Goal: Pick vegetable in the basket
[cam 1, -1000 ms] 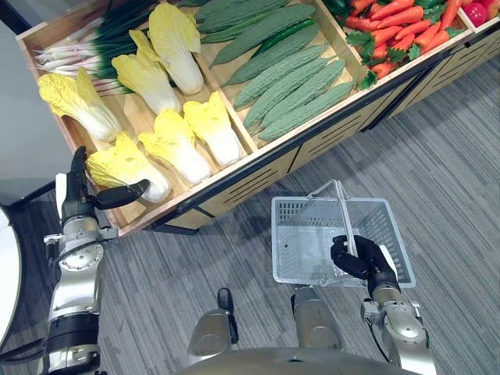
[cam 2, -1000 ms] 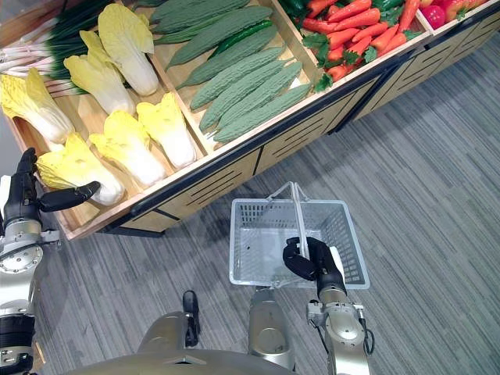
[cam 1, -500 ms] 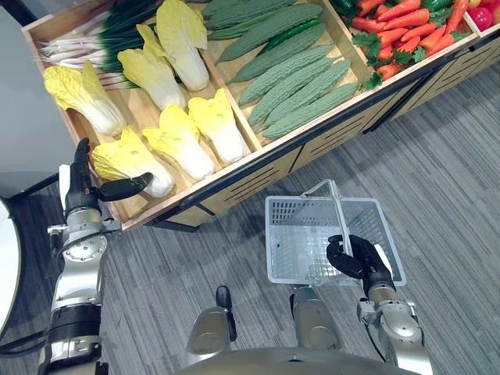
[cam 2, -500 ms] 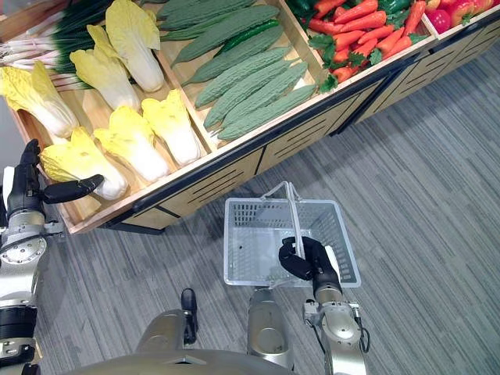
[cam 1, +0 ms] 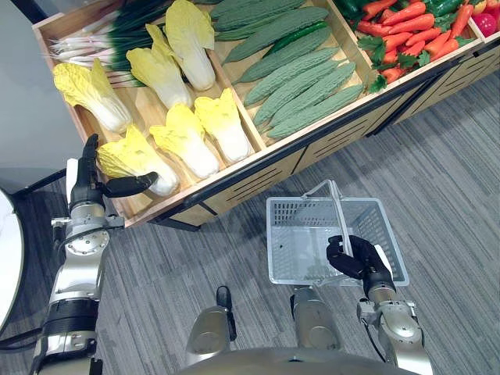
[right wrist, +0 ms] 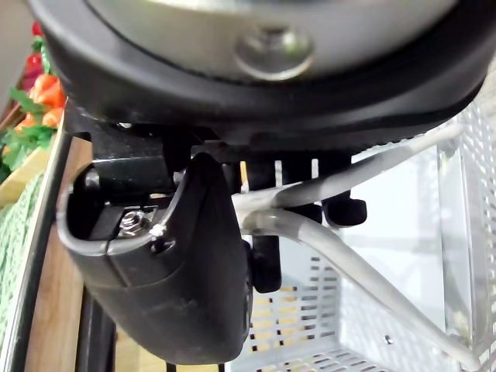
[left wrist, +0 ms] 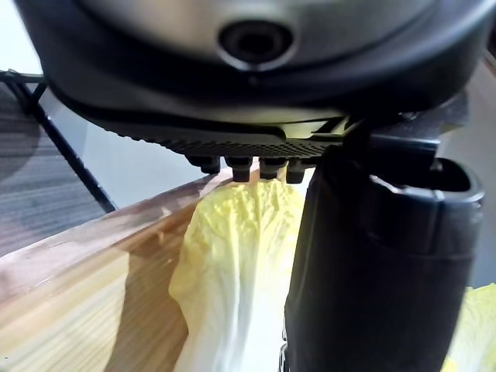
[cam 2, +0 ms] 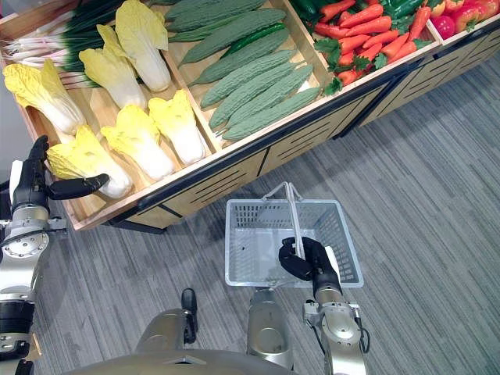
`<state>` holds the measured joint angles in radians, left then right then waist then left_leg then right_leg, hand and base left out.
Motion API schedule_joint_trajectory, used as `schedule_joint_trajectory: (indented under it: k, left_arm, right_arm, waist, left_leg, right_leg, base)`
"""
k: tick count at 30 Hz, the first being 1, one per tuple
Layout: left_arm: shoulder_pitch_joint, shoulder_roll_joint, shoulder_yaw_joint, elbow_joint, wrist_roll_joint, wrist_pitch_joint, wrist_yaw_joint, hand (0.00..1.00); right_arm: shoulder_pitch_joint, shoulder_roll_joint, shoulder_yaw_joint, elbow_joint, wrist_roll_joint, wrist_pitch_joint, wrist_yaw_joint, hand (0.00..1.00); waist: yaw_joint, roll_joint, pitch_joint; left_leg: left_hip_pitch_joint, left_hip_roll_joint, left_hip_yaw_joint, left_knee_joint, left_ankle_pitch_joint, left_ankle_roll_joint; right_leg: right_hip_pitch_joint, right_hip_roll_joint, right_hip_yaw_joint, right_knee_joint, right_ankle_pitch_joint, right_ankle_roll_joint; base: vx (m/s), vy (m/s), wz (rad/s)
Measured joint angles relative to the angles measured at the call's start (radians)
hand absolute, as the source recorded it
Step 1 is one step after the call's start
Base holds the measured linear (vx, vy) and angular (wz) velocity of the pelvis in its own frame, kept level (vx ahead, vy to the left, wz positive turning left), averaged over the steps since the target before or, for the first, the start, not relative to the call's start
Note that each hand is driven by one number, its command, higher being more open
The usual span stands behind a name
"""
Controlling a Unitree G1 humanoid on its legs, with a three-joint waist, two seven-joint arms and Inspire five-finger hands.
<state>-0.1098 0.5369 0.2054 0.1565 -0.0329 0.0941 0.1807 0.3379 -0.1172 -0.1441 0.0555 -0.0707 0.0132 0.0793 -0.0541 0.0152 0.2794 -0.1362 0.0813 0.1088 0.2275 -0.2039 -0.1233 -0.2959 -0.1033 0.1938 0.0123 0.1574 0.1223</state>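
Status: nothing picked yet. Right hand (cam 1: 355,258) fingers are clenched on the handle (cam 1: 337,211) of the basket (cam 1: 391,258) (empty). Left hand (cam 1: 87,183) fingers are released and straight. The cabbage (cam 1: 133,160) lies on the counter (cam 1: 144,109) just beyond them. Remaining: grasp, transfer.

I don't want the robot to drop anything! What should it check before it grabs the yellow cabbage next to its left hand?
1. Basket held: the right hand is curled round the basket handles. Ok.
2. Room in the basket: nothing seen inside it. Ok.
3. Ready to grab: the left hand has straight fingers and a spread thumb. Ok.
4. Lined up: the left hand sits beside the nearest cabbage, thumb toward its white end. Ok.
5. Touching the cabbage: cannot tell.
6. Cabbage gripped: the fingers are not round it. Not ok.
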Motion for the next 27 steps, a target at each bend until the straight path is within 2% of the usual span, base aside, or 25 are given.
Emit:
schedule_joint_trajectory:
  k: [10,19,27]
  left_arm:
    - [0.000,0.057,-0.045,0.000,0.000,0.014,-0.017,1.00]
    - [0.001,0.104,-0.073,0.000,0.014,0.015,-0.069,1.00]
    - [0.007,0.108,-0.073,-0.009,0.081,0.014,-0.094,1.00]
  right_arm:
    - [0.002,0.004,0.000,0.000,0.000,0.000,0.001,0.00]
    - [0.002,0.004,0.009,0.000,-0.001,0.000,0.004,0.00]
    - [-0.002,0.004,0.016,0.007,-0.001,-0.004,0.021,0.00]
  waist:
    - [0.004,0.000,0.000]
    - [0.021,0.000,0.000]
    - [0.022,-0.001,0.000]
  left_leg:
    - [0.000,-0.004,-0.004,-0.002,0.003,0.005]
    - [0.000,-0.007,0.000,-0.004,0.003,0.005]
    - [-0.013,-0.018,0.008,-0.002,0.005,0.008]
  right_leg:
    - [0.001,-0.004,-0.003,0.002,0.000,0.000]
    - [-0.003,-0.005,0.001,0.002,0.000,0.000]
    - [-0.018,-0.015,0.007,0.003,0.002,0.003]
  base:
    - [0.00,0.000,0.00]
    - [0.00,0.000,0.00]
    - [0.00,0.000,-0.01]
